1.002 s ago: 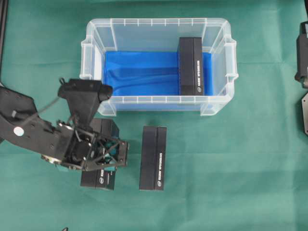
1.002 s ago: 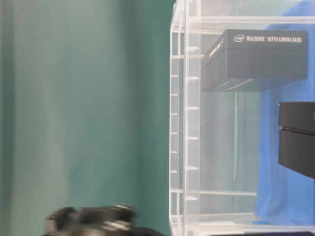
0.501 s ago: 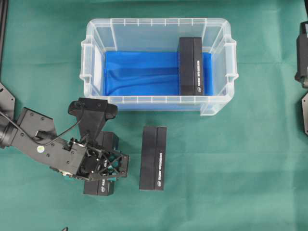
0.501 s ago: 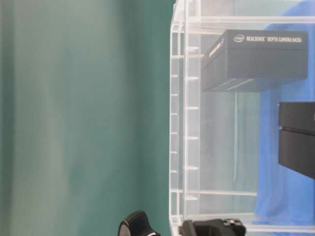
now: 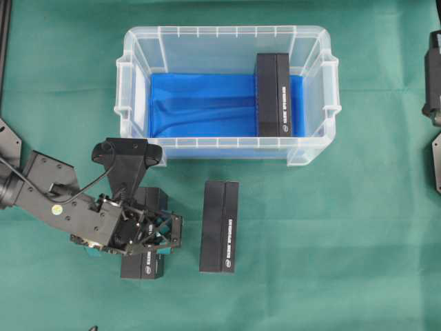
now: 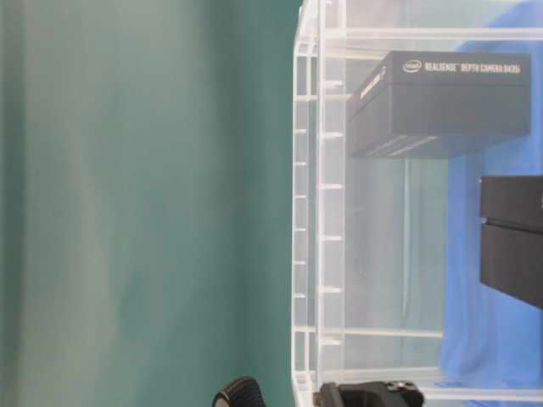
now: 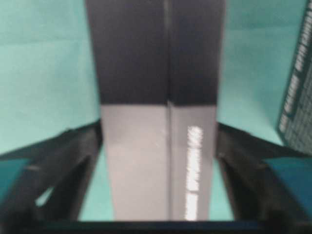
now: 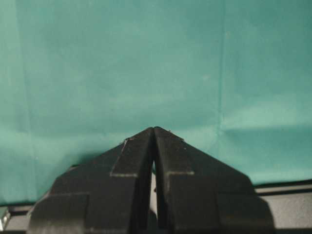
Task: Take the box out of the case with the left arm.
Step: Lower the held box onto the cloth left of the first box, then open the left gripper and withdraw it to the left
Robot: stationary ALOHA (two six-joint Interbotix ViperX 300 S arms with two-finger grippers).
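Your left gripper [image 5: 141,238] sits low over a black box [image 5: 143,256] on the green cloth [image 5: 358,227], outside the case [image 5: 227,36]. In the left wrist view that box [image 7: 158,112] runs straight up between the fingers [image 7: 73,165], with a thin strip of cloth showing on each side: the pads stand spread and clear of its long faces, gripping nothing.

Just off the right-hand finger lies a second black box [image 5: 219,226], its printed side catching the edge of the wrist view [image 7: 297,83]. It lies parallel to the first, with a strip of cloth between them. Beyond the fingertips stands the case, near wall closest, with its blue lining [image 5: 200,103] and a third box [image 5: 273,95] against its right end.

The overhead view alone shows all three boxes together. The table-level view shows the case wall [image 6: 310,212] side-on and the lettering on the box inside [image 6: 441,102], but only a scrap of the left arm [image 6: 369,395] at the bottom edge.

Your right gripper [image 8: 154,130] has its tips pressed together over bare cloth, holding nothing.
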